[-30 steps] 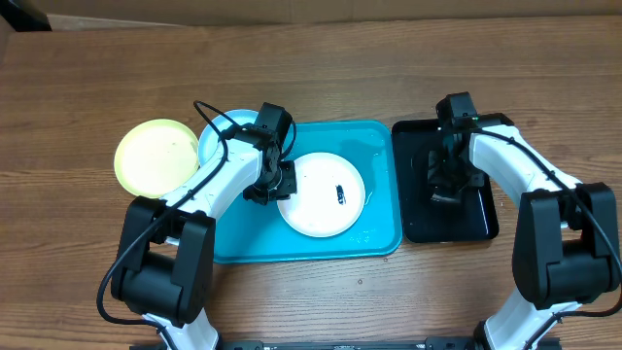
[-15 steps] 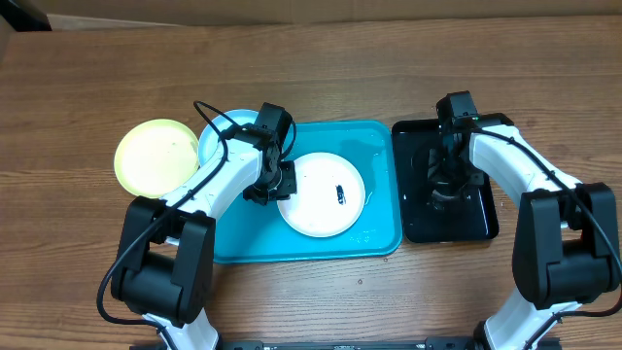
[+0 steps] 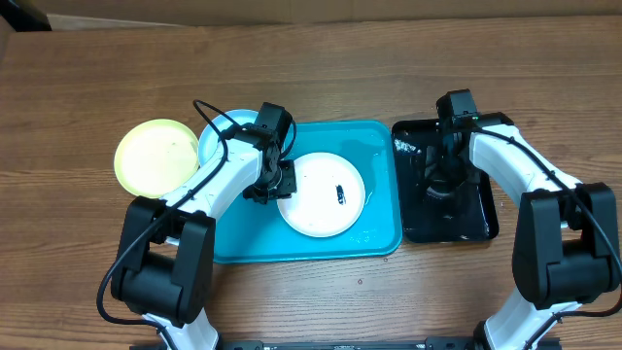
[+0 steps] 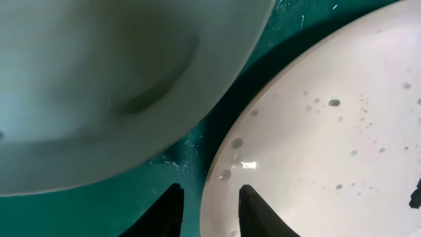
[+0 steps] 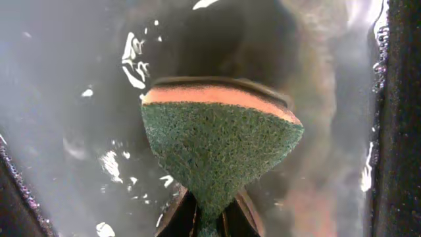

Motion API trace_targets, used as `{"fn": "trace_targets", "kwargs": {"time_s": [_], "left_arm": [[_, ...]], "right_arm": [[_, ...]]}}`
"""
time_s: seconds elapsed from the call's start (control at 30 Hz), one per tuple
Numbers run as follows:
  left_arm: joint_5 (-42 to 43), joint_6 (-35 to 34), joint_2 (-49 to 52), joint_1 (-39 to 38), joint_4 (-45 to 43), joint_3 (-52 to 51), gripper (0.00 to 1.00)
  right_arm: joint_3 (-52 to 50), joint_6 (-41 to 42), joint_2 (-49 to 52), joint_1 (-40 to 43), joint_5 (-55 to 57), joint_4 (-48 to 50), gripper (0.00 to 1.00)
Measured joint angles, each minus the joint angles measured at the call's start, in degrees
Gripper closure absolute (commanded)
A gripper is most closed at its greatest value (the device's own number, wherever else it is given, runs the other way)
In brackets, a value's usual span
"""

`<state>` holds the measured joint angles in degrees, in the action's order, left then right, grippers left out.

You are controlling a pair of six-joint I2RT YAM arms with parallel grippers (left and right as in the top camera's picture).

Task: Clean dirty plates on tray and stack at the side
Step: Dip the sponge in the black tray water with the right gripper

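Plates number three, and they look like thin plastic: probably light and stiff, hard to break, but slippery where wet, so the raised rim is the place to pinch. The white plate (image 3: 322,194) lies in the middle of the blue tray (image 3: 292,248) with a dark smear (image 3: 340,192) near its centre and fine specks across it. The left claw (image 4: 209,214) straddles its left rim, one finger outside and one over the plate. It is not clamped.

The light blue plate (image 3: 225,136) sits at the tray's far-left corner, partly under the left arm and just beside the white plate's rim, so it crowds that claw. The yellow-green plate (image 3: 155,156) rests on the wooden surface (image 3: 311,58), left of the tray.

The right claw (image 5: 210,217) pinches a green and orange sponge (image 5: 220,151) over the wet black tray (image 3: 481,219), well apart from the smear.
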<state>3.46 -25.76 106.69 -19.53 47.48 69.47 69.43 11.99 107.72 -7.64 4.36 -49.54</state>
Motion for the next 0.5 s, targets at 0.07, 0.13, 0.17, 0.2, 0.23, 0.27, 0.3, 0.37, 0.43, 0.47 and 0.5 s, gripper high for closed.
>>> {"fn": "trace_targets", "kwargs": {"time_s": [0.07,0.13,0.17,0.2,0.23,0.27,0.3,0.37,0.43,0.47,0.5], "left_arm": [[-0.1,0.0,0.0,0.0,0.0,0.0,0.76],[-0.2,0.0,0.0,0.0,-0.2,0.0,0.78],[-0.3,0.0,0.0,0.0,-0.3,0.0,0.78],[-0.3,0.0,0.0,0.0,-0.4,0.0,0.78],[-0.3,0.0,0.0,0.0,-0.4,0.0,0.77],[-0.3,0.0,0.1,0.0,-0.4,0.0,0.77],[-0.3,0.0,0.3,0.0,-0.4,0.0,0.77],[-0.3,0.0,0.7,0.0,-0.4,0.0,0.8],[-0.3,-0.2,1.2,0.0,-0.4,0.0,0.83],[-0.3,-0.2,1.4,0.0,-0.4,0.0,0.84],[-0.3,-0.2,1.6,0.0,-0.4,0.0,0.84]], "right_arm": [[0.0,0.0,0.0,0.0,-0.1,0.0,0.96],[0.0,0.0,0.0,0.0,-0.1,0.0,0.96],[0.0,0.0,0.0,0.0,-0.1,-0.1,0.96],[0.0,0.0,0.0,0.0,-0.1,-0.1,0.96],[0.0,-0.1,0.0,0.0,-0.1,0.0,0.96],[0.0,-0.3,0.0,0.0,-0.1,0.0,0.96],[0.0,-0.7,0.0,0.0,-0.1,0.0,0.96],[0.0,-1.5,0.0,0.0,-0.1,0.3,0.96],[0.0,-2.1,0.0,0.0,-0.1,0.8,0.96],[0.0,-2.3,0.0,0.0,-0.1,1.0,0.96],[0.0,-2.5,0.0,0.0,-0.1,1.2,0.96]]}}
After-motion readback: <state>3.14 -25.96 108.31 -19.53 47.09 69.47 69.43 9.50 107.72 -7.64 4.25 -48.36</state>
